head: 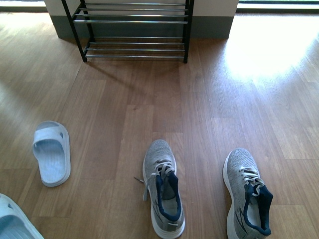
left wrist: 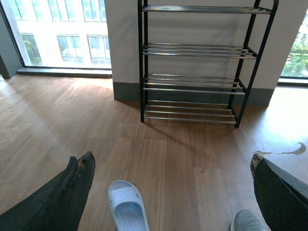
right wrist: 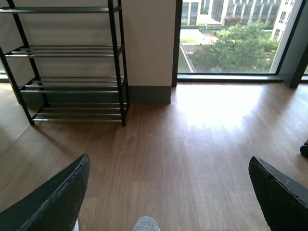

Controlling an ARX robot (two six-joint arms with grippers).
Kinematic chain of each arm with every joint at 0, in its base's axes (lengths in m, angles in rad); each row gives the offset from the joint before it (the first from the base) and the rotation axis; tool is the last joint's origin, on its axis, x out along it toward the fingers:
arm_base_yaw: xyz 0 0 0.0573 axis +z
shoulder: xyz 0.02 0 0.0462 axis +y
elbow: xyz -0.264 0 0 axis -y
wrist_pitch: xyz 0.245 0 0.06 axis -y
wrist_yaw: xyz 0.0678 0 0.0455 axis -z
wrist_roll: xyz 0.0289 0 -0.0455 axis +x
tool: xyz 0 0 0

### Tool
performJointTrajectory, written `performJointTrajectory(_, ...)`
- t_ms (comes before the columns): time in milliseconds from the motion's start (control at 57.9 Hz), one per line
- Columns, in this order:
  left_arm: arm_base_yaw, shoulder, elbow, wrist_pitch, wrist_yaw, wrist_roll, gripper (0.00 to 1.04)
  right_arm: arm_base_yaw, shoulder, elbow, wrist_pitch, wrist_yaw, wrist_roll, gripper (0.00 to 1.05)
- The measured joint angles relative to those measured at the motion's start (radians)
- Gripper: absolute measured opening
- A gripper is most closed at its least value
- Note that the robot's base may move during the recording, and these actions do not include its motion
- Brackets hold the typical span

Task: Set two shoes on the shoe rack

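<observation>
Here, middle sneaker, right-hand sneaker on floor, well apart from shoe rack, left pincer wide, right pincer wide.

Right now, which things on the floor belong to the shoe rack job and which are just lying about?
For the job: left grey knit sneaker, right grey knit sneaker, black shoe rack by the wall.
Just lying about: pale blue slide sandal, second pale slide partly in view at the near left.
</observation>
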State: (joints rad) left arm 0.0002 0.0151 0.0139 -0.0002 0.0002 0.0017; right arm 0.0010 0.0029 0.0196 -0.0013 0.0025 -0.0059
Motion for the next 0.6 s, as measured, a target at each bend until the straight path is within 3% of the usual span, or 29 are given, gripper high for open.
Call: performJointTrajectory(604,-0.001,0.0,0.0,0.0,-0.007,-0.002,0.95,0.0,0.0,0.0,0.0,0.0,0.0,0.96)
